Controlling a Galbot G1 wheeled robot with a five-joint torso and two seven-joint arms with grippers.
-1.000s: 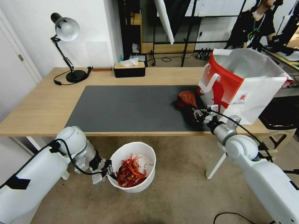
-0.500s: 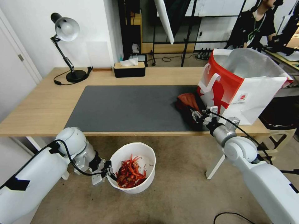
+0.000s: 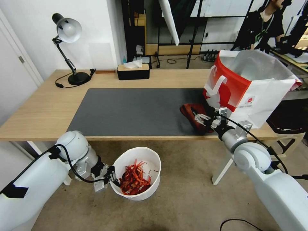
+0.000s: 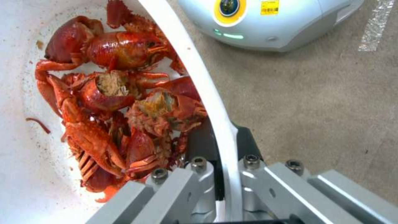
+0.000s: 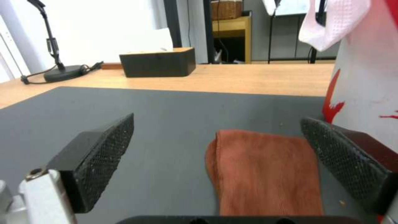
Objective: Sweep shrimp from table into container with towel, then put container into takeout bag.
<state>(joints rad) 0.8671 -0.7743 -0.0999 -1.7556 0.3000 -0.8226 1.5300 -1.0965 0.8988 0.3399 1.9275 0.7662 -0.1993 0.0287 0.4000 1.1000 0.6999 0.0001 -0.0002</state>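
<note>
Below, left end effector (image 3: 110,181) pinches container (image 3: 150,189) rim.

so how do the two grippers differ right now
The left gripper is shut on the container rim, held below the table edge over the floor; the right gripper is open and empty, just above the towel on the mat. Left grips the rim of a container of shrimp; right carries nothing. Both are two-fingered.

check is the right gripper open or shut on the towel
Open: the right gripper has its pads wide apart, and the towel lies flat on the mat between them.
</note>
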